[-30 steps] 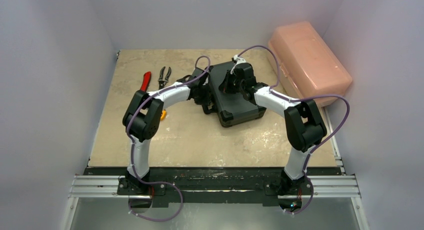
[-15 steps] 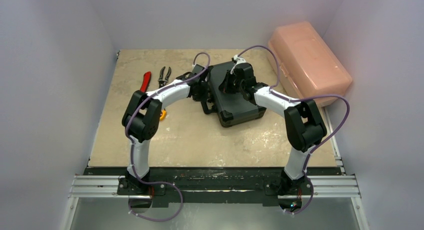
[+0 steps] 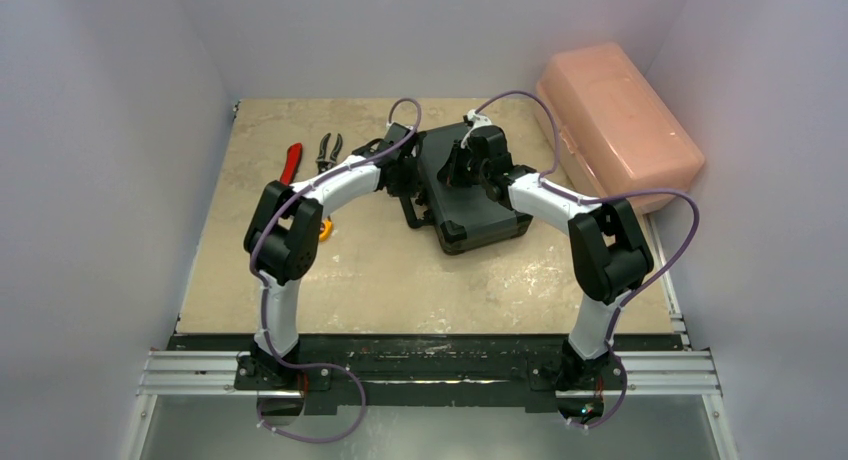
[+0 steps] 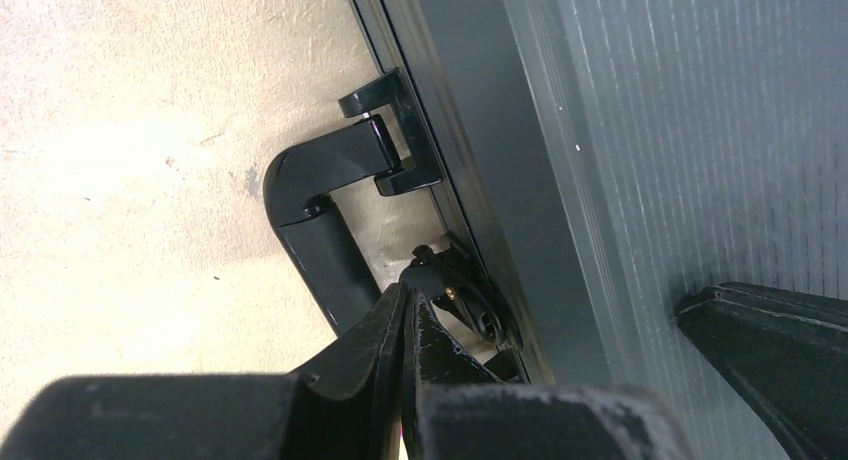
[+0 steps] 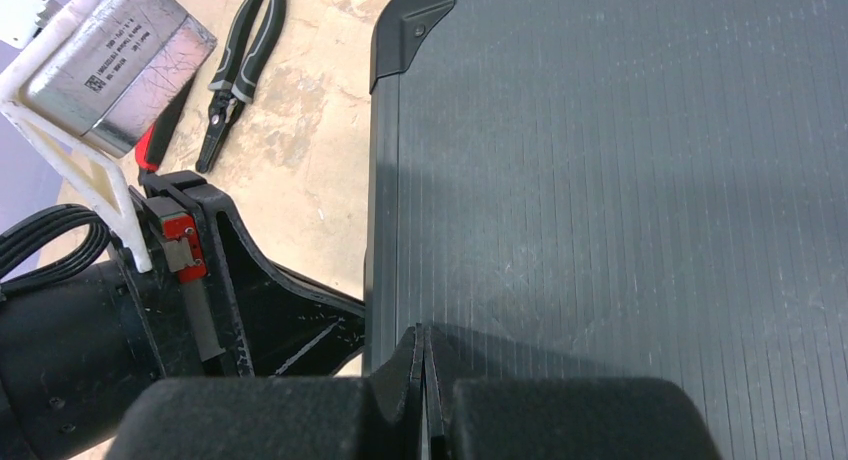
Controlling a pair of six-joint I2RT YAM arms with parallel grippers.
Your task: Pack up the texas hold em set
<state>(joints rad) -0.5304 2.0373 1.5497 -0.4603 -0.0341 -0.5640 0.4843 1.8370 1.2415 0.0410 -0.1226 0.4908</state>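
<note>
One black briefcase (image 3: 480, 215), lid down, long axis roughly near-to-far, handle (image 4: 320, 240) facing left. Left gripper (image 4: 405, 295) and right gripper (image 5: 422, 332) both closed, empty. One pink box (image 3: 615, 120).

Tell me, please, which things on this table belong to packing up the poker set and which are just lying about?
Belonging to the job: black briefcase, lid closed; its handle; left end effector, shut, beside the latch; right end effector, shut, above the lid.

Lying about: pink plastic box; black-handled pliers; red-handled tool; yellow item, mostly hidden.
</note>
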